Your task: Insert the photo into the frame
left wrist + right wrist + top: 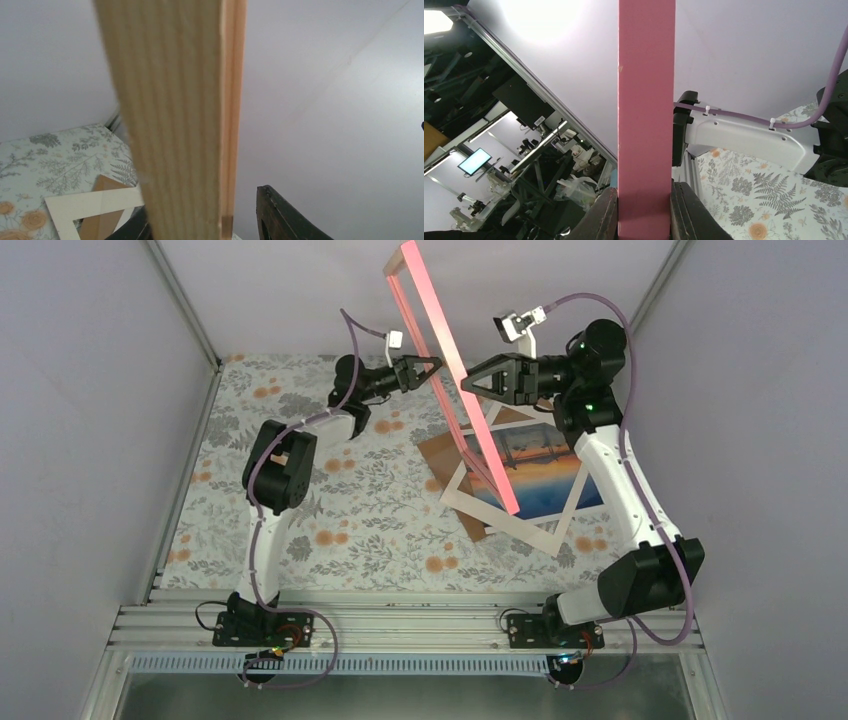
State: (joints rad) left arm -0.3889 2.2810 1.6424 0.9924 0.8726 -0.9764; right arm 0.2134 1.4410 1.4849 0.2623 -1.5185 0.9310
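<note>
Frame (430, 310) upright between right fingers (685, 212), loosely within left fingers (280, 217).

A floral-patterned cloth (360, 510) of grey leaves and orange blooms covers the tabletop. On its right half lies a white mat border (525, 534), turned askew to the tabletop's edges. A plain brown backing board (440, 458) lies under it, its corner jutting out toward the left. Pale grey walls (100, 390) close in the left, far and right edges. An aluminium rail (400, 625) runs along the near edge. The right wrist view shows a lit screen (474, 161) outside the enclosure.
</note>
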